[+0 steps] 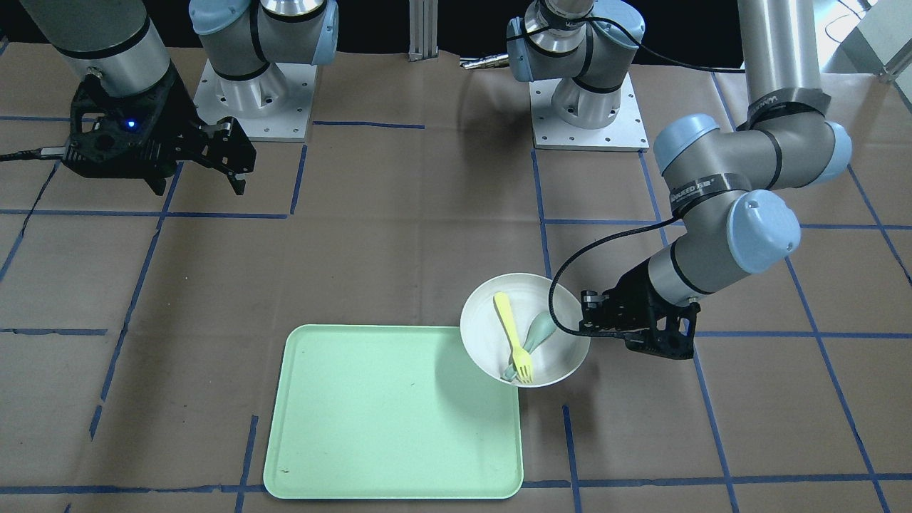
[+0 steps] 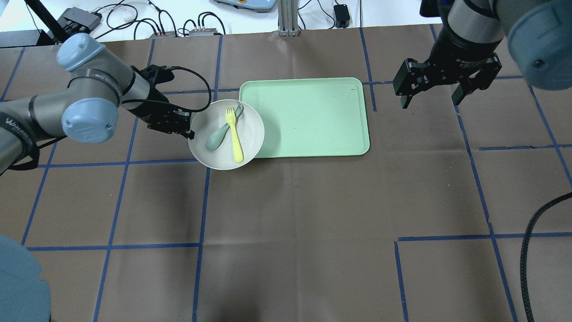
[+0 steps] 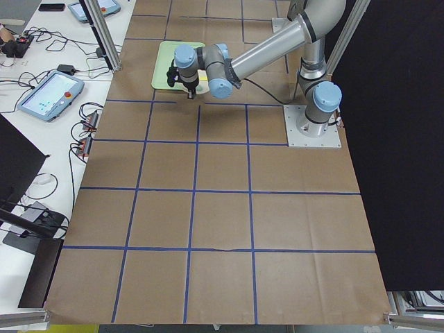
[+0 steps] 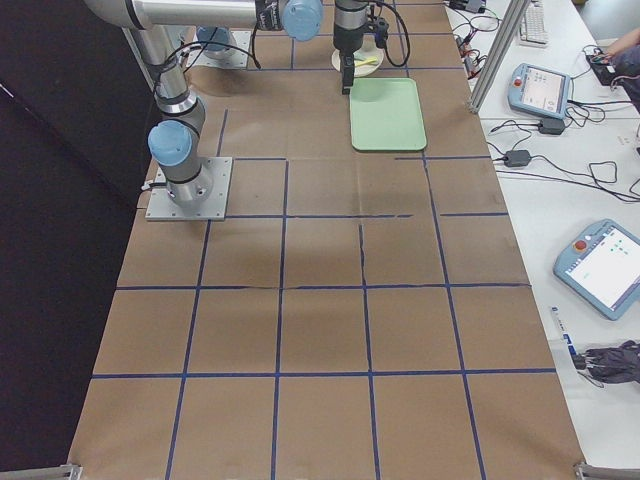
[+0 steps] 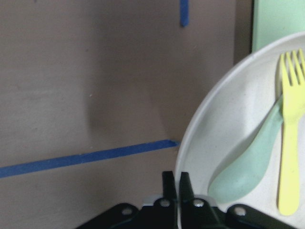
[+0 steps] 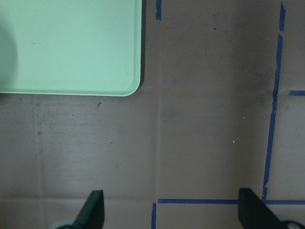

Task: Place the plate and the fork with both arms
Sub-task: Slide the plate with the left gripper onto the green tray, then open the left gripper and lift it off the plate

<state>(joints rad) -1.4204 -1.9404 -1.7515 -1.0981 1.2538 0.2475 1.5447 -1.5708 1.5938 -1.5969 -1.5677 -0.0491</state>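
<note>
Wrist view shows left gripper [image 5: 175, 180] pinching plate [image 5: 215, 119] rim (overhead hides this)

The left arm [image 1: 712, 189] and right arm [image 1: 107, 43] are silver-grey tubes with pale-blue joint caps [image 1: 766, 231], looping black cables [image 1: 570, 278] and bolted pale base plates [image 1: 591, 117].

In your left wrist view the plate [image 5: 224, 124] runs off frame at 3 and 6 o'clock, and the fork [image 5: 289, 157] hides the handle end of the spoon [image 5: 243, 176]. Your right wrist view crops the tray [image 6: 71, 47] at 9 and 12 o'clock and shows only the tips of the right end effector [image 6: 172, 210].
</note>
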